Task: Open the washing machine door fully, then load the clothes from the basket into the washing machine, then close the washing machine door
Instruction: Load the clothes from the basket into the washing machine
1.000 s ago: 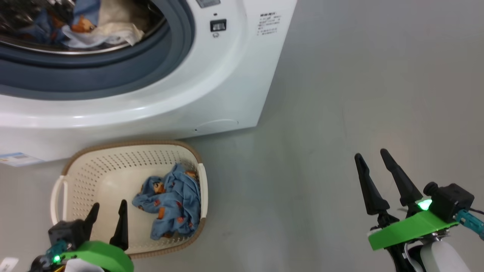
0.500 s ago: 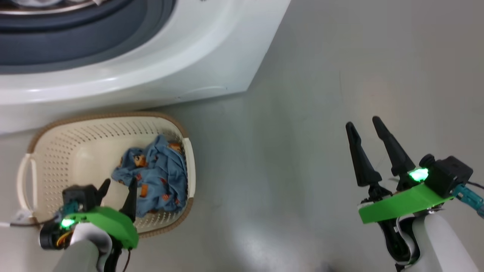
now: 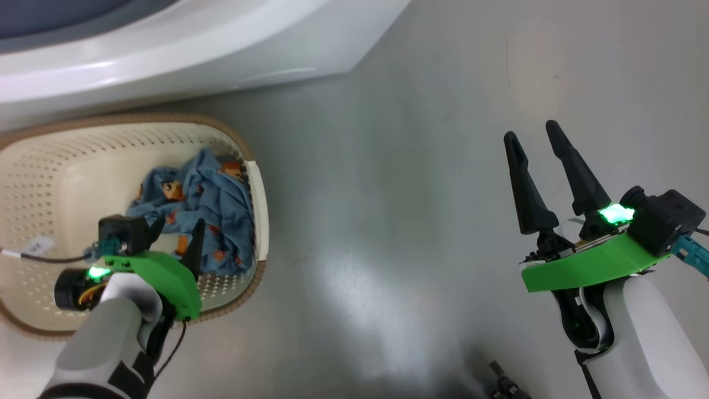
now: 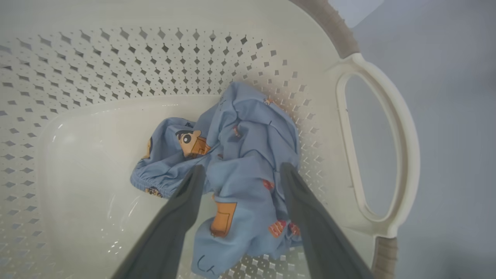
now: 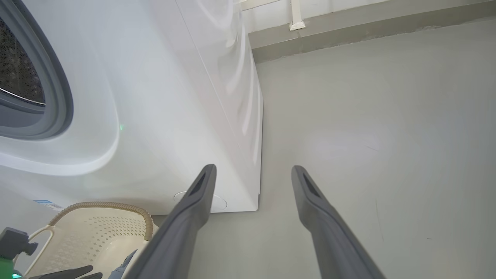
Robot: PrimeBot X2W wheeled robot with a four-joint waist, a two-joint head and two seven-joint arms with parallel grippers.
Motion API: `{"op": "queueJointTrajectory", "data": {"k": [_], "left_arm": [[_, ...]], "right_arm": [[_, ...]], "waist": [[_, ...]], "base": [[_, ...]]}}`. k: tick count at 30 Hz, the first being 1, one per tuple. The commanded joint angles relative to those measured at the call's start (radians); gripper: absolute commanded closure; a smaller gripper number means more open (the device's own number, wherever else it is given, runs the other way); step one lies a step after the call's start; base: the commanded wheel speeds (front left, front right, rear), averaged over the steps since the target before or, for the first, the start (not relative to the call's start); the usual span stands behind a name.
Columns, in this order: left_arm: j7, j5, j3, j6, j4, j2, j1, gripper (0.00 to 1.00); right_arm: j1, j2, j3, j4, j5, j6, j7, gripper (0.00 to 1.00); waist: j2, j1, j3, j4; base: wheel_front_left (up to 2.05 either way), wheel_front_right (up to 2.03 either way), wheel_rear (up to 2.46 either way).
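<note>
The cream basket (image 3: 55, 144) with a brown rim stands on the floor against the white washing machine (image 3: 221, 44). A crumpled blue garment with orange cartoon prints, the clothes (image 3: 205, 194), lies at its right end. My left gripper (image 3: 180, 221) hangs open inside the basket, just above the garment. In the left wrist view its fingers (image 4: 182, 217) straddle the clothes (image 4: 240, 147) without pinching them, near the basket's wall (image 4: 116, 58). My right gripper (image 3: 530, 130) is open and empty over bare floor to the right. The washing machine door is out of view.
The right wrist view shows the washing machine (image 5: 174, 97), its grey seal (image 5: 58, 97), the basket (image 5: 89, 232) and my right gripper (image 5: 252, 167) open over the floor. Grey floor (image 3: 388, 194) stretches right of the machine to a wall base (image 5: 348, 35). A dark object (image 3: 504, 382) sits at the bottom edge.
The head camera has tilted down, so the machine's opening has slid out of the top. My left gripper has reached forward in the basket to just over the blue garment, still open.
</note>
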Motion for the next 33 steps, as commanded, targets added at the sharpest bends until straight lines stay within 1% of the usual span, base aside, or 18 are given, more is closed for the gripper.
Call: {"op": "queueJointTrajectory", "data": {"k": [1,9,16,17,18,19,26,30,33], "left_arm": [[-0.006,-0.012,0.010,-0.002,0.001,0.036,-0.001,0.00],[0.011,-0.118,-0.139,-0.002,0.068,0.060,-0.085,0.00],[0.055,-0.257,-0.236,-0.002,0.060,0.088,-0.116,0.00],[0.062,-0.279,-0.248,-0.002,0.058,0.092,-0.117,0.36],[0.070,-0.301,-0.261,-0.002,0.053,0.093,-0.117,0.96],[0.075,-0.320,-0.274,-0.002,0.048,0.095,-0.118,1.00],[0.045,-0.436,-0.341,-0.002,0.037,0.097,-0.109,1.00],[0.015,-0.500,-0.348,-0.002,0.040,0.100,-0.092,1.00],[0.004,-0.528,-0.342,-0.002,0.043,0.104,-0.078,1.00]], "right_arm": [[0.013,0.001,0.023,-0.024,-0.001,0.002,-0.005,0.00],[0.003,-0.005,0.021,-0.047,-0.006,0.002,-0.005,0.00],[0.011,-0.014,0.017,-0.063,-0.011,0.002,-0.005,0.00],[0.014,-0.015,0.015,-0.065,-0.011,0.002,-0.005,0.00],[0.018,-0.017,0.012,-0.066,-0.012,0.002,-0.005,0.00],[0.022,-0.018,0.009,-0.067,-0.012,0.002,-0.005,0.00],[0.029,-0.023,0.000,-0.060,-0.016,0.002,-0.005,0.00],[0.029,-0.020,0.009,-0.046,-0.012,0.002,-0.005,0.00],[0.031,-0.019,0.013,-0.035,-0.010,0.002,-0.005,0.00]], "waist": [[0.0000,0.0000,0.045,-0.017],[0.0000,0.0000,0.103,-0.043],[0.0000,0.0000,0.124,-0.063],[0.0000,0.0000,0.123,-0.064],[0.0000,0.0000,0.120,-0.063],[0.0000,0.0000,0.117,-0.061],[0.0000,0.0000,0.062,-0.038],[0.0000,0.0000,0.009,-0.019],[0.0000,0.0000,-0.023,-0.010]], "base": [[0.00,0.00,0.00],[0.00,0.00,0.00],[0.00,0.00,0.00],[0.00,0.00,0.00],[0.00,0.00,0.00],[0.00,0.00,0.00],[0.00,0.00,0.00],[0.00,0.00,0.00],[0.00,0.00,0.00]]}}
